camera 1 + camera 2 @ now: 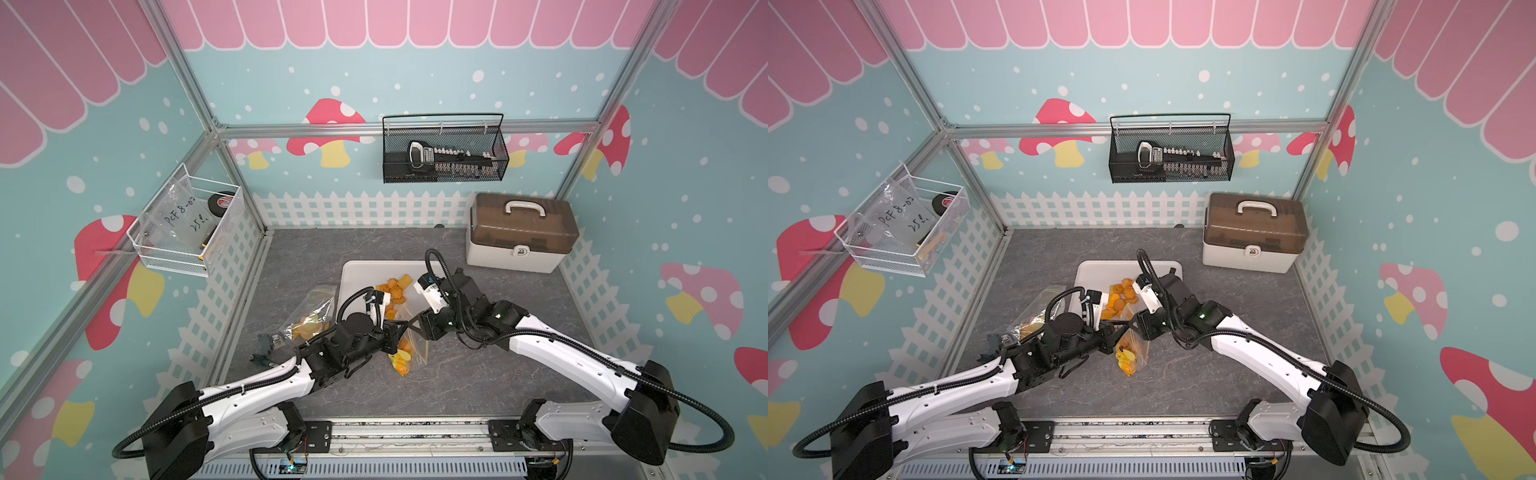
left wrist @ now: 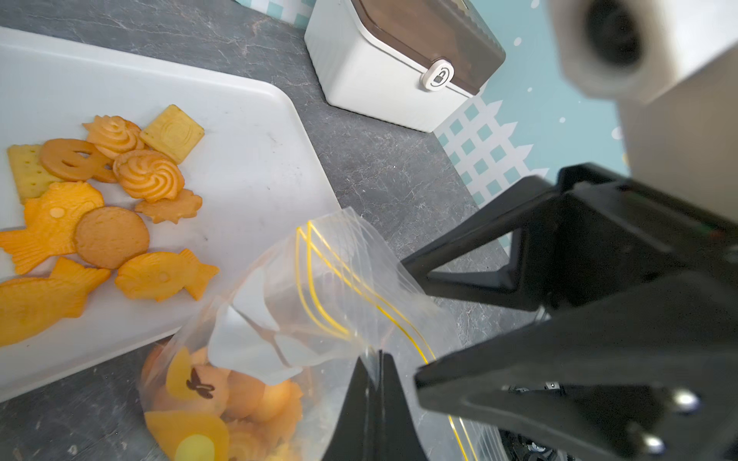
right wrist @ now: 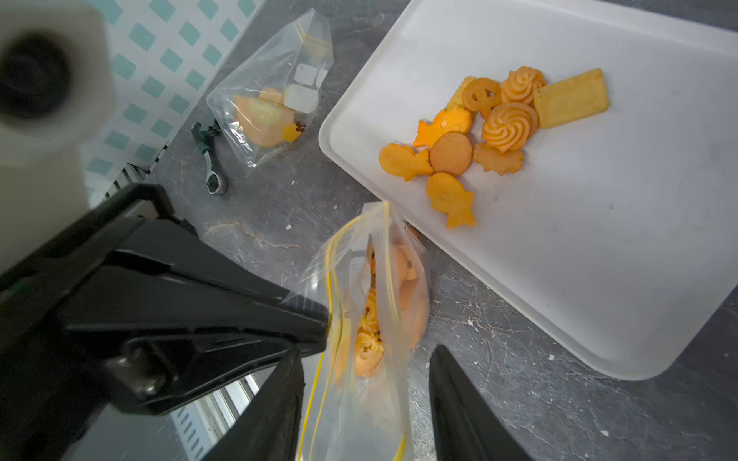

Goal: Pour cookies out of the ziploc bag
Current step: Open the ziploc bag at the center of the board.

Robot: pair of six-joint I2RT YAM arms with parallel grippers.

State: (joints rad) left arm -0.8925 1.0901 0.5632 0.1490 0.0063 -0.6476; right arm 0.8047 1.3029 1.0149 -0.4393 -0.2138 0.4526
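Note:
A clear ziploc bag (image 1: 409,349) with a yellow zip line hangs just off the near edge of the white tray (image 1: 361,274), its mouth up. Orange and yellow cookies (image 2: 223,403) fill its bottom. More cookies (image 1: 395,291) lie in a heap on the tray (image 3: 599,239). My left gripper (image 2: 371,355) is shut on the bag's rim (image 2: 319,303). My right gripper (image 3: 367,353) is open, its fingers standing apart on either side of the bag's top (image 3: 371,303). In both top views the two grippers meet tip to tip above the bag (image 1: 1131,353).
A second clear bag (image 1: 311,311) with cookies lies left of the tray, a small ratchet tool (image 3: 209,159) beside it. A white box with a brown lid (image 1: 519,232) stands at the back right. Wire baskets (image 1: 444,149) hang on the walls.

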